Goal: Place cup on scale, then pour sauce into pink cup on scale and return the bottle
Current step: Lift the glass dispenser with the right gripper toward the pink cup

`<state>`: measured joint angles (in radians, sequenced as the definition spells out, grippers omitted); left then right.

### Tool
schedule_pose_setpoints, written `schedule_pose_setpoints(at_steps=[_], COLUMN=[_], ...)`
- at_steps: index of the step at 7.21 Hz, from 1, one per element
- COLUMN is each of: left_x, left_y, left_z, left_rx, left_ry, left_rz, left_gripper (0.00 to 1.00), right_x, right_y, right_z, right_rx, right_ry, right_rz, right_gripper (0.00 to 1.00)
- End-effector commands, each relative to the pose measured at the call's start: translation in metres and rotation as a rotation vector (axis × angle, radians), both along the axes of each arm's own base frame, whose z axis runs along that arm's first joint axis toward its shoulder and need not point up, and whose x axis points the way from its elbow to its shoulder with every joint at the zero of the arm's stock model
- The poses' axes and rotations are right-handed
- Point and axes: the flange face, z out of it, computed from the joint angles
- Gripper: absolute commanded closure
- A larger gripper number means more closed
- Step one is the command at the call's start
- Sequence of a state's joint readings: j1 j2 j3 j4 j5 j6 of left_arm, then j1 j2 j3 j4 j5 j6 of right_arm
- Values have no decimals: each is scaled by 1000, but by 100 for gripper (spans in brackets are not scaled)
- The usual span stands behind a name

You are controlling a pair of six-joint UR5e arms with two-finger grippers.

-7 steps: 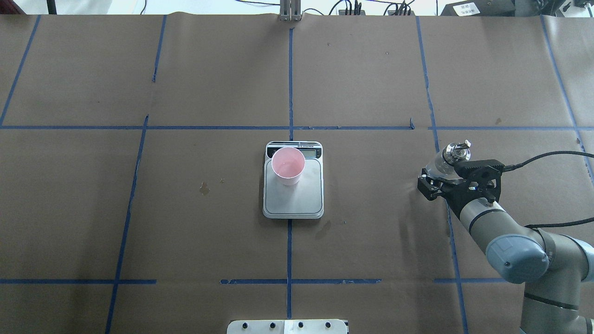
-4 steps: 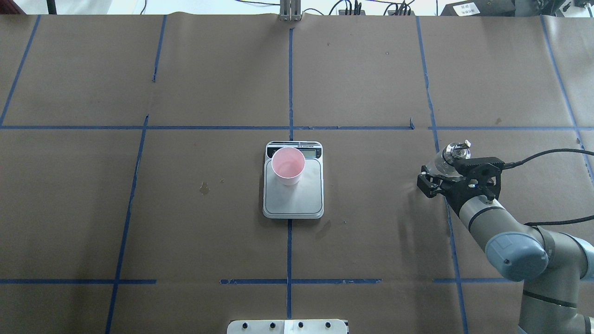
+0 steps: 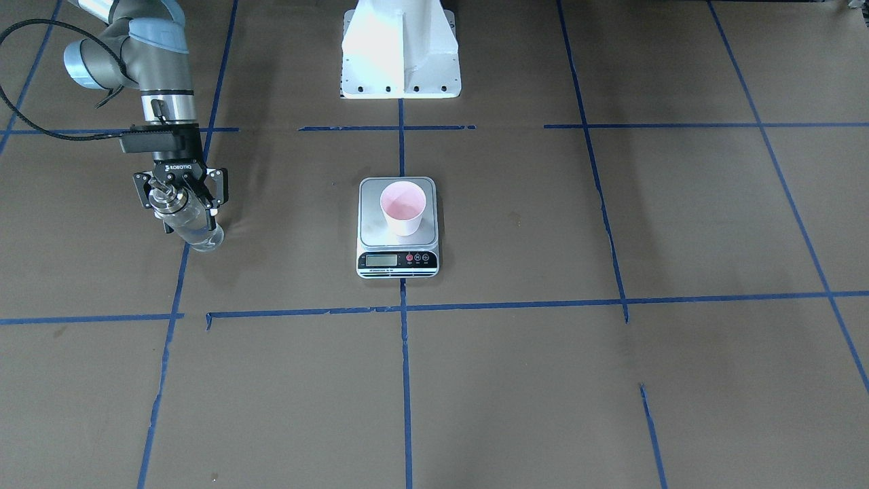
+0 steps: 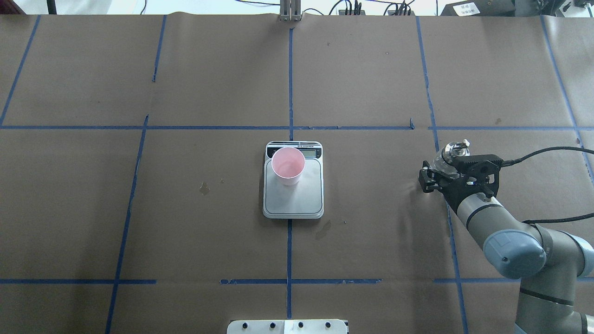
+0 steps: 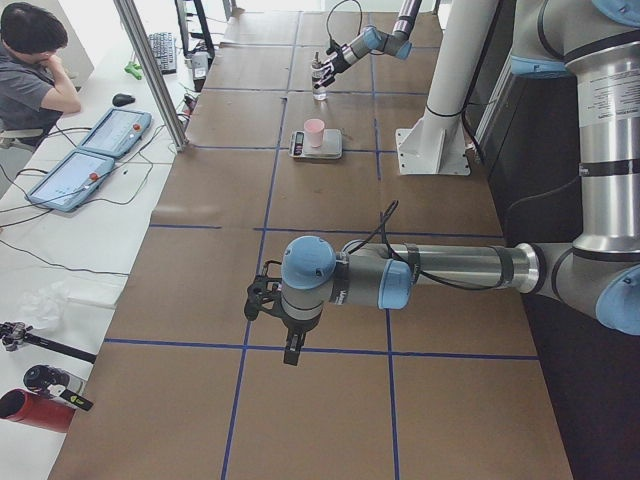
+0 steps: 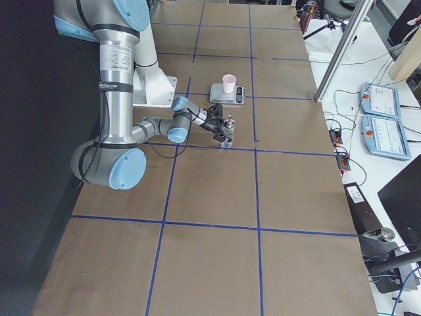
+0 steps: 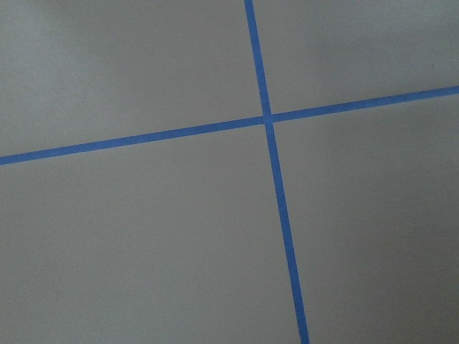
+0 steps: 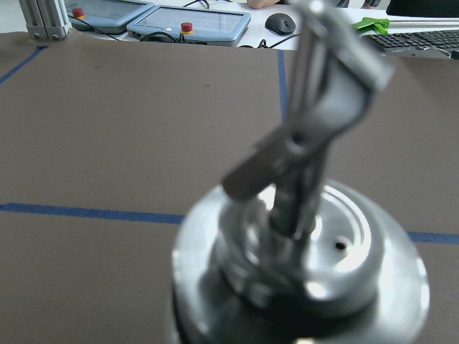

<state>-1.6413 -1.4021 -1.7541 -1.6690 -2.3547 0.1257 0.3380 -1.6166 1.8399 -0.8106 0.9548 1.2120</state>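
Observation:
The pink cup (image 4: 288,164) stands upright on the far part of the scale's steel plate (image 4: 297,199), near its display; it also shows in the front view as the cup (image 3: 403,207) on the scale (image 3: 397,261). Far to the right, my right gripper (image 4: 442,176) is closing on the clear glass bottle (image 3: 198,234), which leans a little just above the brown paper. The bottle's silver spout cap (image 8: 301,251) fills the right wrist view. The sauce is too clear to make out. My left gripper (image 5: 264,300) hangs over the near table end; it is open.
The robot's white base (image 3: 400,54) stands on the near side of the scale. Blue tape lines cross the brown paper, with dark stains (image 4: 203,187) left of the scale. A seated person (image 5: 30,60) and two tablets (image 5: 100,150) are beside the table's far side.
The right gripper with the bottle has shifted only slightly. Cup and scale are unmoved.

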Motion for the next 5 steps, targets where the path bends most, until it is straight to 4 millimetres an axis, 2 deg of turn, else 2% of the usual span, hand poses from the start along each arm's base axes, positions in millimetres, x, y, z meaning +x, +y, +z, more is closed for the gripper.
schedule_pose_setpoints(at_steps=[1,3,4,5], left_x=[0,0,0,0], left_y=[0,0,1,1], left_z=[0,0,0,0], left_rx=[1,1,-1,-1], left_ry=[0,0,0,0], left_rz=[0,0,0,0], left_gripper=[0,0,0,0], right_x=[4,8,14,20], right_y=[-4,-4,-3,-7], right_z=[-4,-16,-33,-36], right_rx=[25,37,67,130], right_ry=[3,-18,-16,95], right_rz=[40,46,28,-18], right_gripper=[100,100,100,100])
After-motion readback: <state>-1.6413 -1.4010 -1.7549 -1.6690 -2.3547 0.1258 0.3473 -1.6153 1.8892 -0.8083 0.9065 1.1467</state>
